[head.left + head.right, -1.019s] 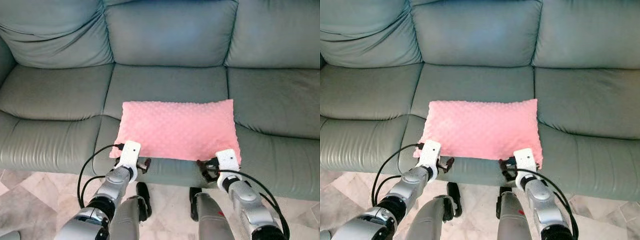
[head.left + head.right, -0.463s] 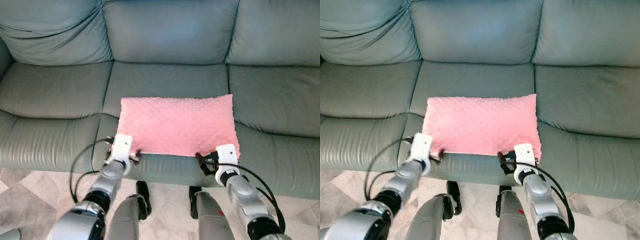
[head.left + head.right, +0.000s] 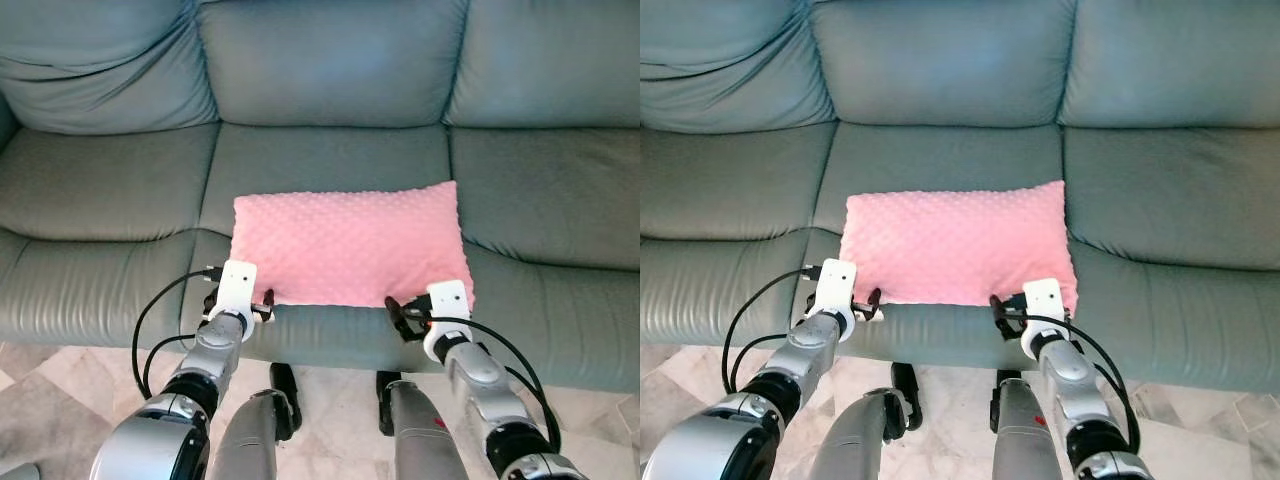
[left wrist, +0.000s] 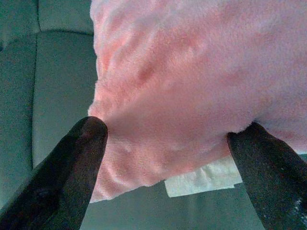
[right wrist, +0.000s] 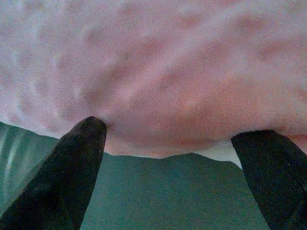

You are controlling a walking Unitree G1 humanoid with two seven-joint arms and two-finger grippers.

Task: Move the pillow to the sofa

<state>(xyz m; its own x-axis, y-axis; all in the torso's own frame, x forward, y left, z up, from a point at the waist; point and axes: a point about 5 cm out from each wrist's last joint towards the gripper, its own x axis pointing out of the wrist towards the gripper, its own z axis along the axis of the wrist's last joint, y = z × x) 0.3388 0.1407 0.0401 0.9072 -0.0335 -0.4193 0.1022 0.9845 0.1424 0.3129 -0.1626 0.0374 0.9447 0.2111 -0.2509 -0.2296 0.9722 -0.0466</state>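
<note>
At the bottom of the eye views the robot's own legs and a strip of pale marbled floor [image 3: 60, 390] are cut off by the frame edge, and both silver forearms rise from the lower corners with black cables looping beside them. The left gripper [image 3: 262, 303] sits at the lower left corner of the pink pillow [image 3: 348, 245], the right gripper [image 3: 397, 315] at its lower right corner; from above, the white wrist blocks hide most of the black fingers, so the spread is hard to read there. The left wrist view shows the two fingers [image 4: 67, 172] spread wide, the pillow's fuzzy edge bulging between them and a white tag [image 4: 204, 179] poking out underneath; contact at the tips is likely but too close and blurred to be sure. In the right wrist view the fingers [image 5: 72, 167] are likewise parted, tips at the pillow's lower hem, with sofa leather showing in the gap below. The pillow lies flat on the middle seat cushion of the grey-green sofa [image 3: 110, 180], its near edge at the seat's front lip. Bare seat lies open to either side and behind it, up to the back cushions [image 3: 330, 60], whose tops run out of frame
</note>
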